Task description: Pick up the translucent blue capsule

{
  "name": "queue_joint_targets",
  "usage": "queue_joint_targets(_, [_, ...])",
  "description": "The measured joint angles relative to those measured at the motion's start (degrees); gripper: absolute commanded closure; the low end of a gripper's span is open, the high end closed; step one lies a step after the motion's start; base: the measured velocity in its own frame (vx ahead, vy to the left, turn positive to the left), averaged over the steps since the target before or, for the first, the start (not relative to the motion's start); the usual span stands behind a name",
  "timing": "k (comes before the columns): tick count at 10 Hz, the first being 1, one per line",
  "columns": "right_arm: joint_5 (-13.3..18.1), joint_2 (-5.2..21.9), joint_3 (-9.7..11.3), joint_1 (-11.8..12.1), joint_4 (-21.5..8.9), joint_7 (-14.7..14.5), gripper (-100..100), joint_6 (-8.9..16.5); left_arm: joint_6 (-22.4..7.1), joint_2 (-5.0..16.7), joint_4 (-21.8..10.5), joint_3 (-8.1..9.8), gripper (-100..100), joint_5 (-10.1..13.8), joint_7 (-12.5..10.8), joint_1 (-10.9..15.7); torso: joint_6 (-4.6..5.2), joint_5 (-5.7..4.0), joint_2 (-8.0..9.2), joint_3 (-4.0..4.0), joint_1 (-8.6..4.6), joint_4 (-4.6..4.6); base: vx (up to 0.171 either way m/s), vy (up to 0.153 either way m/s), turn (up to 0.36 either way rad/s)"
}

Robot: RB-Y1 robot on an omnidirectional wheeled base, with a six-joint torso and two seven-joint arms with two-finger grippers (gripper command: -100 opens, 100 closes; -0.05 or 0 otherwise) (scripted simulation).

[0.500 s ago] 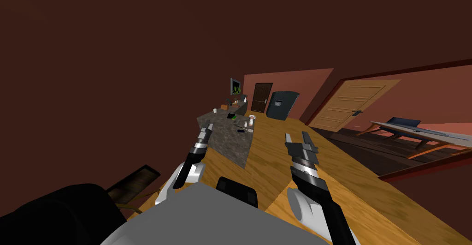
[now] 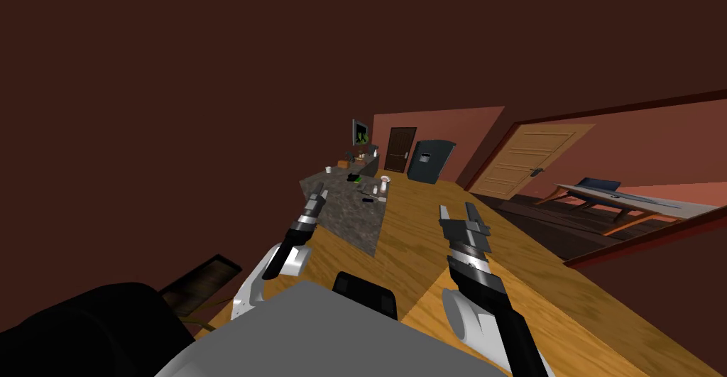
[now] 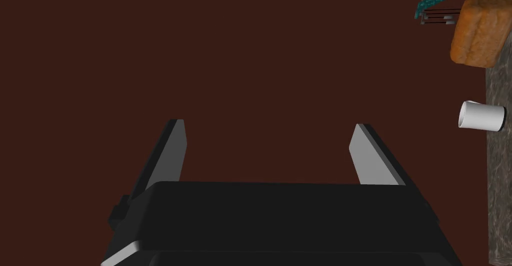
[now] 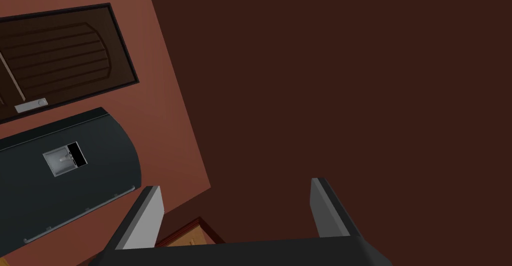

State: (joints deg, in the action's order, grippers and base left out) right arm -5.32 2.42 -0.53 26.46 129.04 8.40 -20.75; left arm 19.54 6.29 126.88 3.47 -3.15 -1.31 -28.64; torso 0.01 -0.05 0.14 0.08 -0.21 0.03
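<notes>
Left gripper and right gripper hung open and empty, so the job was probably at the approach stage, needing a move nearer the mid-frame counter to find the capsule.

Bare counter beside left end effector; far end crowded: cup, loaf.

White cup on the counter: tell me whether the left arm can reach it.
Probably not yet. The left end effector is open by the near end of the counter, and the white cup stands far along it. Nothing blocks the way.
</notes>
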Motion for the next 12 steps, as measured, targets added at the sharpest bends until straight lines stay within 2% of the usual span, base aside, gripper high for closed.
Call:
queue_joint_targets(4, [0.0, 0.0, 0.0, 0.0, 0.0, 0.0, 0, 0.0, -5.7, 2.0, -0.4, 1.45, -100, 1.5, -1.0, 2.3, -0.01, 0.00, -0.06, -0.03, 0.00, -0.01, -0.022, -0.057, -0.054])
queue_joint_targets(7, [0.0, 0.0, 0.0, 0.0, 0.0, 0.0, 0, 0.0, -10.4, 3.7, -0.4, 3.36, -100, 3.3, -2.3, 4.0, 0.00, 0.00, -0.08, -0.04, 0.01, -0.01, -0.018, -0.048, -0.044])
queue_joint_targets(12, [0.0, 0.0, 0.0, 0.0, 0.0, 0.0, 0, 0.0, -18.3, 4.8, -1.1, 5.63, -100, 5.5, -3.9, 6.9, -0.02, 0.01, -0.07, -0.04, 0.05, -0.01, -0.022, -0.056, -0.055])
